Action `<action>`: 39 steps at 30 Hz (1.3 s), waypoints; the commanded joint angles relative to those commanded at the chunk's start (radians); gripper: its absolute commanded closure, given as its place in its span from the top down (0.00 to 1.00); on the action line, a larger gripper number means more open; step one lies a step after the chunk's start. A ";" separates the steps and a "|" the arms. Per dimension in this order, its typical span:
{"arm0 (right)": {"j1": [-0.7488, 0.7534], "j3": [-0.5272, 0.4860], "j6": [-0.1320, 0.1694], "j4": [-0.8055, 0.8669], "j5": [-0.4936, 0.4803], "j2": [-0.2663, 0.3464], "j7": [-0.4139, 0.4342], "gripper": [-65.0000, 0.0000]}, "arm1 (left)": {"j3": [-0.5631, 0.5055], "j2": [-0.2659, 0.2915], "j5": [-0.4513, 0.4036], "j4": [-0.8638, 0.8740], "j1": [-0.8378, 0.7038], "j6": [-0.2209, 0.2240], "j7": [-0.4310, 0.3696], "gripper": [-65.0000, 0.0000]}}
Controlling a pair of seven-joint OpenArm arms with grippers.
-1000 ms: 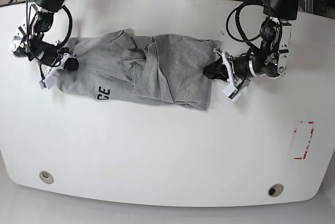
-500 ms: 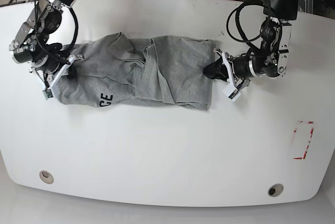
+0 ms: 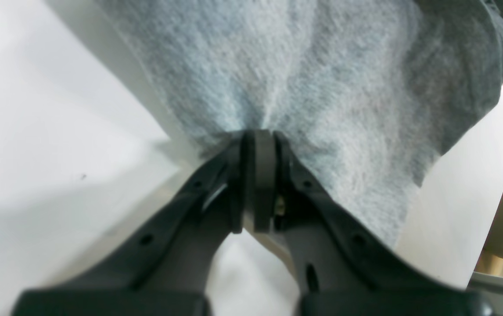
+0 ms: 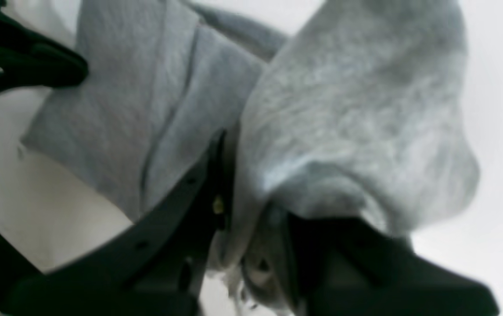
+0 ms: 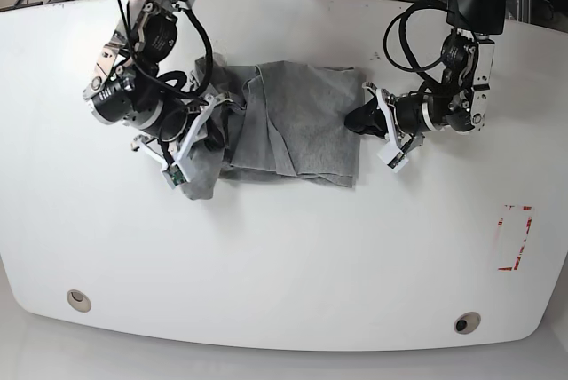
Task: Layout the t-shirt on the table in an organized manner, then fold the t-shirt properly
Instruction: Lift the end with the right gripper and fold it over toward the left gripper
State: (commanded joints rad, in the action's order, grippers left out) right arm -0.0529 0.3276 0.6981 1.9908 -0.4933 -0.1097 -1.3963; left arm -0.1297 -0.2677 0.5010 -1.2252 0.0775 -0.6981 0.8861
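The grey t-shirt [image 5: 302, 122] lies bunched on the white table [image 5: 284, 256], its left part lifted and drawn in toward the middle. No lettering shows. My right gripper [image 5: 202, 136], on the base view's left, is shut on that raised left part; its wrist view shows fabric [image 4: 365, 109] draped over and pinched between the black fingers [image 4: 199, 193]. My left gripper [image 5: 358, 119], on the base view's right, is shut on the shirt's right edge, and the cloth [image 3: 321, 66] fans out from its closed tips [image 3: 258, 136].
A red tape rectangle [image 5: 515, 238] marks the table at the right. Two round grommet holes [image 5: 78, 299] [image 5: 467, 322] sit near the front edge. Cables and equipment lie beyond the table's back edge.
My right gripper has swung from the far left toward the middle, carrying the shirt's left end up and over. The printed letters are now hidden. The left gripper has stayed put.
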 joint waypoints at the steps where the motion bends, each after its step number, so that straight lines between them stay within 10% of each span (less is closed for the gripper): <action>1: 0.002 -0.017 0.000 0.000 0.000 -0.009 0.000 0.00 | 0.000 0.000 0.000 0.000 0.000 0.000 0.000 0.05; 22: 0.015 -0.279 0.000 -0.003 -0.002 -0.047 0.031 0.00 | 0.000 0.005 0.000 0.000 0.002 0.000 0.000 0.05; 39: 0.009 -0.305 0.000 -0.172 -0.011 -0.047 0.130 0.00 | 0.002 0.006 0.003 0.000 0.002 0.000 0.000 0.05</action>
State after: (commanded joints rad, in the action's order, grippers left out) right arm -0.0437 0.0222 0.6981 1.8190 -0.5040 -0.1571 -1.2666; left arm -0.1281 -0.2616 0.5040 -1.2252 0.0790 -0.6981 0.8861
